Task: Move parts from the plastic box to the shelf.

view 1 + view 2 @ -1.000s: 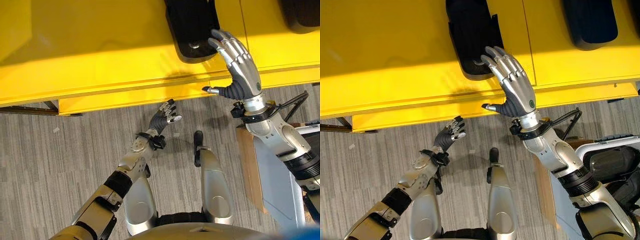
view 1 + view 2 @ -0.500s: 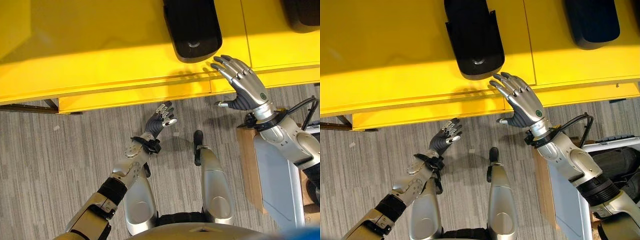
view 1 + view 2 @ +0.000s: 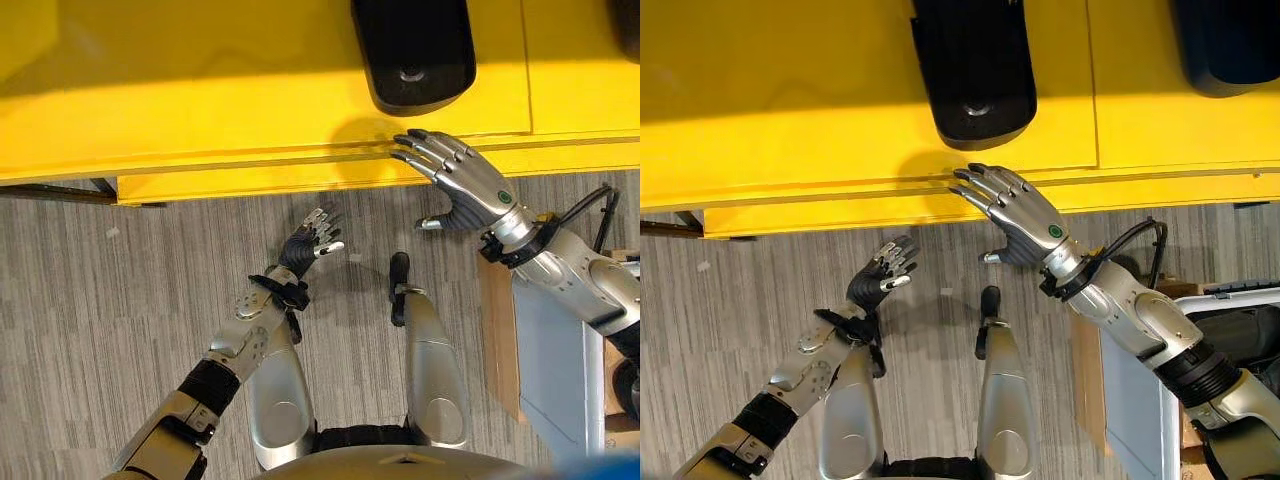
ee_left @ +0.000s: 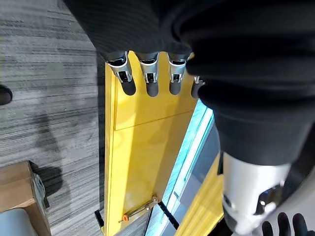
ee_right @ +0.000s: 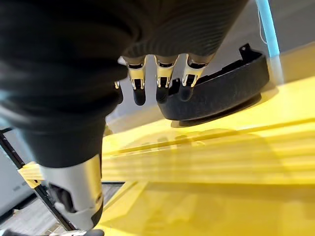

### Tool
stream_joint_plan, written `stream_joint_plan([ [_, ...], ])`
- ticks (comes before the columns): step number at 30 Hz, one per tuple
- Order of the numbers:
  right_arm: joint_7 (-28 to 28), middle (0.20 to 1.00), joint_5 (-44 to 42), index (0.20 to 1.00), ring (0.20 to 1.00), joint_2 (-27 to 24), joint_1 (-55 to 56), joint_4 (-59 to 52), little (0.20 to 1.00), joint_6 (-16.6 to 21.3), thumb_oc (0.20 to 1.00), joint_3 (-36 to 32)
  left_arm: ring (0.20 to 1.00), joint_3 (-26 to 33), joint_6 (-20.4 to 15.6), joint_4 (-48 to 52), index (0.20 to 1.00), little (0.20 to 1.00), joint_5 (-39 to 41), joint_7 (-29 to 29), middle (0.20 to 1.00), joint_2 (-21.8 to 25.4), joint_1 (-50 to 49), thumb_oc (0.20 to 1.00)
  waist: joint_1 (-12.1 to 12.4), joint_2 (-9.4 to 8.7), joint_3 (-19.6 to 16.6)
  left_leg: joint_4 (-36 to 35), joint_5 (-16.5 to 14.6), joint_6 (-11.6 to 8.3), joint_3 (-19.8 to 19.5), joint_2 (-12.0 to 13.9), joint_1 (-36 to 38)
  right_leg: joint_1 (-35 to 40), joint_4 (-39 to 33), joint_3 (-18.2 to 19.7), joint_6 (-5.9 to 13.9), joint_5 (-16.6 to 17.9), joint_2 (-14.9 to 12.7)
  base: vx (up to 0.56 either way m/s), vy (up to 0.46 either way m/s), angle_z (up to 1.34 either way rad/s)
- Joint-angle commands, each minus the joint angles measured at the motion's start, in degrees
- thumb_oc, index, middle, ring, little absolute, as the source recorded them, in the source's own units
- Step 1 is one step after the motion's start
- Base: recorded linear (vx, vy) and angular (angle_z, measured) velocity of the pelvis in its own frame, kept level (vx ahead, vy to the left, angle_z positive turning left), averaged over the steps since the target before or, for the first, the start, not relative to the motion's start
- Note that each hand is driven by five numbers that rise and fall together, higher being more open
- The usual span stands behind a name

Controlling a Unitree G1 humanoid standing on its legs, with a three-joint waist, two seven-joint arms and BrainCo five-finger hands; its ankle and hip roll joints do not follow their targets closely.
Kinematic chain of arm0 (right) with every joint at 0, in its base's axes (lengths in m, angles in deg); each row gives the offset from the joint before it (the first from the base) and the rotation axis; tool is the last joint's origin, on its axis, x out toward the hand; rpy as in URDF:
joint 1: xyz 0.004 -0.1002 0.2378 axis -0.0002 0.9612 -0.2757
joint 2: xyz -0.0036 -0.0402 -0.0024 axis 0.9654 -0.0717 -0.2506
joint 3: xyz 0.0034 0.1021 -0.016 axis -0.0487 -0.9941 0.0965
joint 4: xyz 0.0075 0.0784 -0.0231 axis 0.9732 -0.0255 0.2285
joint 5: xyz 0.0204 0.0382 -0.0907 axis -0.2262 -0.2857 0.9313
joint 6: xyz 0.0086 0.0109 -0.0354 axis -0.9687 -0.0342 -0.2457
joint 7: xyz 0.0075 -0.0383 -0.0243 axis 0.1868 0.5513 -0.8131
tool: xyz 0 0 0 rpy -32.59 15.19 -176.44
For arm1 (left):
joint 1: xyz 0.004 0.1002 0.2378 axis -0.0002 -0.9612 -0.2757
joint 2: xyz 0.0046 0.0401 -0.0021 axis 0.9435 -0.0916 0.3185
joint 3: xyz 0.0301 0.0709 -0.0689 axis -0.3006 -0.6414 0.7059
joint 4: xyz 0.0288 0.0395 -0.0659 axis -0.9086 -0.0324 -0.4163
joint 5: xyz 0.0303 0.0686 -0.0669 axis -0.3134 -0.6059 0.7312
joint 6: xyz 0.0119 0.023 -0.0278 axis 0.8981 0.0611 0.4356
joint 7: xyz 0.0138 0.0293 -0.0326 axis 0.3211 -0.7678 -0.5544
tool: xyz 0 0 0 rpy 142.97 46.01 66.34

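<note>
R hand (image 3: 470, 190) open, fingers straight, holds nothing, over front edge of yellow shelf (image 3: 200, 100). Black part (image 3: 415, 50) lies on shelf just beyond fingertips, long axis pointing away from hand. L hand (image 3: 310, 240) relaxed, empty, lower, well farther from part. Judgement: part placed, R nearer.

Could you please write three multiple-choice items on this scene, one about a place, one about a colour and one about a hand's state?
1. Where does the black part lie?
A. on the yellow shelf
B. on the floor
C. in the left hand

2. What colour is the shelf?
A. blue
B. yellow
C. white

3. How is the right hand?
A. shut on the black part
B. curled into an empty fist
C. open, holding nothing

Answers:
1 A, the part rests on the shelf's top, beyond the right hand.
2 B, its top and front edge are yellow.
3 C, its fingers are spread over the shelf's edge, apart from the part; the left hand hangs over the floor.
</note>
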Motion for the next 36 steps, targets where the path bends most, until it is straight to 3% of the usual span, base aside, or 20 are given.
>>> stream_joint_plan([
  [1, 0.35, 1.0, -0.9, 1.0, 1.0, 0.07, -1.51, -2.03, 1.0, -1.72, 1.0, -0.42, 1.0, -0.2, -2.28, 6.03, 1.0, 1.0, -0.08, -1.58, 1.0, -0.14, -2.15, 1.0, 0.01, -0.73, -2.1, 1.87, 1.29, 4.53, 1.57, -3.07, -2.77, 1.94, 4.65, -3.59, -1.47, -4.16, 2.85, 0.04, -0.065, 0.14],
  [4, -0.38, 1.0, 0.57, 1.0, 1.0, 0.46, -2.93, -1.49, 1.0, -4.16, 1.0, 0.38, 1.0, -0.4, -1.64, 6.07, 1.0, 1.0, -0.67, -1.2, 1.0, -0.39, -1.81, 1.0, 0.31, -0.87, -2.1, 2.06, 1.32, 4.5, 1.19, -3.07, -3.01, 1.77, 5.4, -3.74, -1.61, -4.56, 3.05, 0.05, -0.049, 0.1],
  [5, -0.89, 1.0, 1.26, 1.0, 1.0, 0.52, -3.66, -1.2, 1.0, -6.58, 1.0, 0.55, 1.0, -0.37, -1.32, 6.1, 1.0, 1.0, -0.94, -1.33, 1.0, -0.42, -1.72, 1.0, 0.46, -0.95, -2.1, 1.98, 1.43, 4.5, 1.05, -3.08, -3.09, 1.71, 5.59, -3.8, -1.7, -4.67, 3.19, 0.04, -0.036, 0.1],
  [11, -4.54, 1.0, 2.41, 1.0, 1.0, 0.43, -6.31, 0.54, 1.0, -9.22, 1.0, 1.57, 1.0, -0.09, -0.49, 5.54, 1.0, 1.0, -1.59, -1.61, 1.0, -0.94, -1.1, 1.0, 0.85, -1.15, -2.1, 1.58, 1.55, 4.43, 0.89, -3.09, -2.46, 2.12, 5.9, -4.06, -1.8, -4.98, 3.31, 0.01, -0.009, 0.02],
  [27, -10.35, 1.0, 3.33, 1.0, 1.0, -1.09, -11.58, -0.23, 1.0, -7.84, 1.0, 5.04, 1.0, -0.14, 0.32, 4.97, 1.0, 1.0, -2.26, -2.2, 1.0, -1.24, -0.85, 1.0, 1.81, -1.7, -2.1, 1.97, 1.41, 4.26, 0.4, -2.68, -1.44, 3.25, 7.27, -4.61, -2.19, -5.91, 3.72, 0.0, 0.0, 0.0],
  [33, -10.1, 1.0, 3.02, 1.0, 1.0, -0.47, -12.55, -0.6, 1.0, -8.28, 1.0, 5.65, 1.0, -0.14, 0.77, 4.7, 1.0, 1.0, -2.43, -2.69, 1.0, -1.63, -0.85, 1.0, 2.06, -1.68, -2.1, 2.04, 1.37, 4.3, 0.38, -2.69, -1.11, 3.58, 7.47, -4.66, -2.32, -6.06, 3.78, 0.0, 0.0, 0.0],
  [36, -9.81, 1.0, 3.1, 1.0, 1.0, 0.19, -13.68, -0.23, 1.0, -10.23, 1.0, 5.66, 1.0, -0.19, 1.05, 4.84, 1.0, 1.0, -2.63, -2.64, 1.0, -1.82, -0.7, 1.0, 2.26, -1.65, -2.1, 2.17, 1.27, 4.32, 0.29, -2.83, -1.13, 3.6, 7.54, -4.66, -2.37, -6.13, 3.77, 0.0, 0.0, 0.0],
])
